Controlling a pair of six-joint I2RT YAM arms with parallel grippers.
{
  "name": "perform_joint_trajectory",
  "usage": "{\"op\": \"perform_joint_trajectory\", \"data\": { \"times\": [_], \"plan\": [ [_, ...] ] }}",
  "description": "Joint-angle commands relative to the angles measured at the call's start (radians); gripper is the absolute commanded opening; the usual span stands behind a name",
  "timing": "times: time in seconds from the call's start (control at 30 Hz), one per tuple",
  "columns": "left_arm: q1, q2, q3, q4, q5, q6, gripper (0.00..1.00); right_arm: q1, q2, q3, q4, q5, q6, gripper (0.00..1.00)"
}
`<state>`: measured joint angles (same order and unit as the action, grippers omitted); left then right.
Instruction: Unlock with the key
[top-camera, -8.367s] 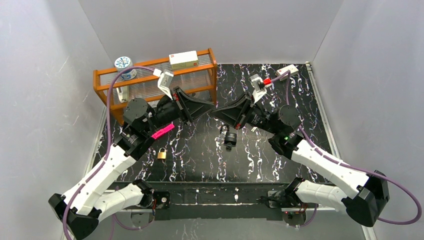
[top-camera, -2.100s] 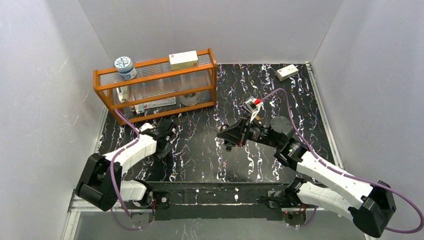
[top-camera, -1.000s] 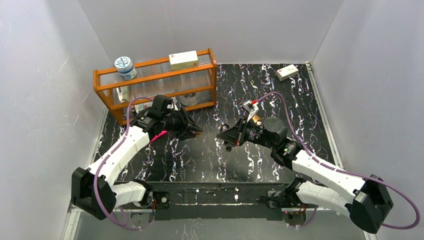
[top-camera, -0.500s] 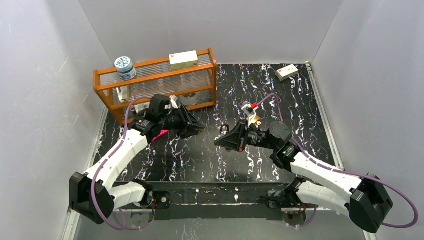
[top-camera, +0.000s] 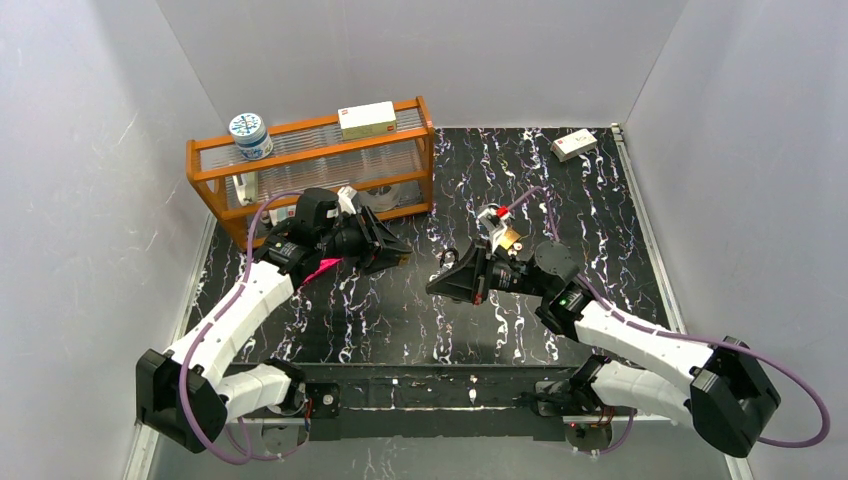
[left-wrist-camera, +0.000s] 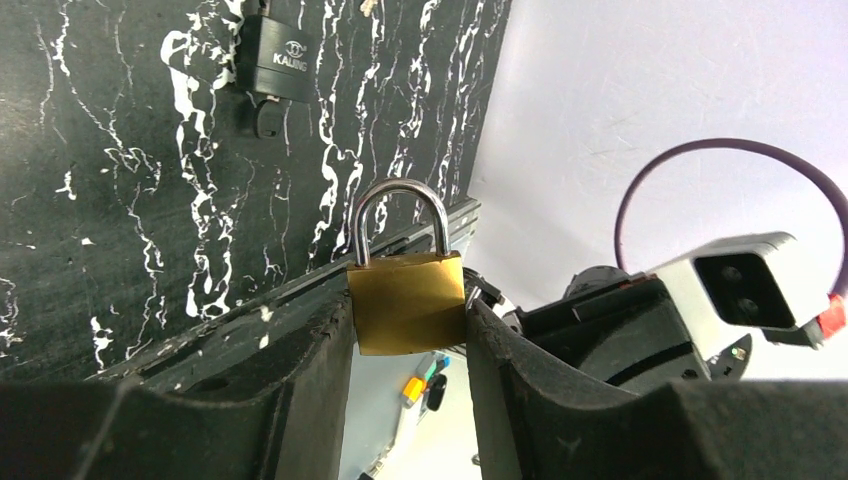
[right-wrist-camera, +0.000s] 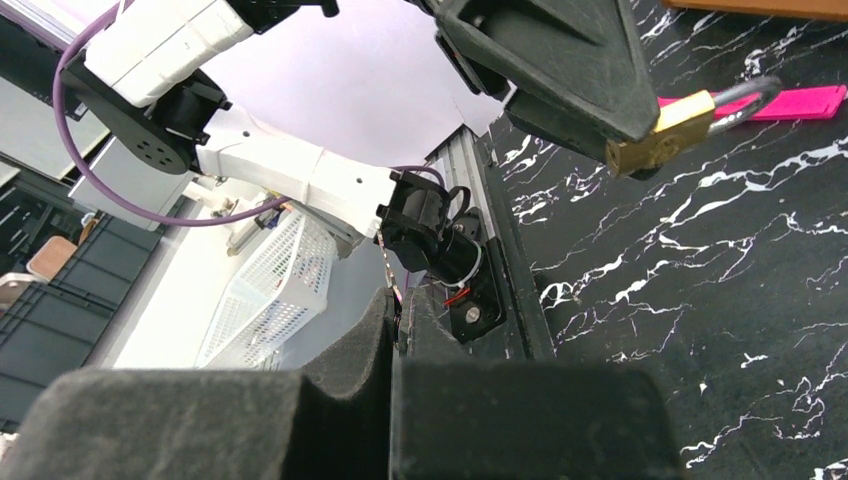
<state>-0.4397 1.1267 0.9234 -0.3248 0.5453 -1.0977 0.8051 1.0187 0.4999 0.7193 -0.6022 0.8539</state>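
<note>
Top view: my left gripper (top-camera: 392, 254) holds the padlock (top-camera: 401, 259); my right gripper (top-camera: 437, 283) points at it from just right of it.

Left wrist: the padlock (left-wrist-camera: 407, 300) sits upright, clamped between my half-spread fingers (left-wrist-camera: 310, 370), a black lock (left-wrist-camera: 277, 62) lying on the table (left-wrist-camera: 100, 200) well beyond it.

Right wrist: my fingers (right-wrist-camera: 350, 360) are pressed together on the thin key (right-wrist-camera: 392, 272), apart from the padlock (right-wrist-camera: 660, 132), lower left of it.
</note>
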Motion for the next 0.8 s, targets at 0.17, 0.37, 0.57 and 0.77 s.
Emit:
{"op": "perform_joint_trajectory", "data": {
  "times": [0.17,0.37,0.57,0.77],
  "plan": [
    [0.007,-0.045,-0.029,0.071,0.052,-0.053,0.00,-0.001,0.085,0.114,-0.161,0.085,0.042,0.01],
    [0.007,-0.070,-0.040,0.080,-0.032,-0.069,0.00,0.009,0.158,0.144,-0.175,0.166,0.162,0.01],
    [0.007,-0.098,-0.050,0.082,-0.112,-0.089,0.00,0.023,0.207,0.220,-0.297,0.227,0.146,0.01],
    [0.007,-0.150,-0.069,0.074,-0.232,-0.085,0.00,0.031,0.259,0.245,-0.273,0.214,0.194,0.01]
  ]
}}
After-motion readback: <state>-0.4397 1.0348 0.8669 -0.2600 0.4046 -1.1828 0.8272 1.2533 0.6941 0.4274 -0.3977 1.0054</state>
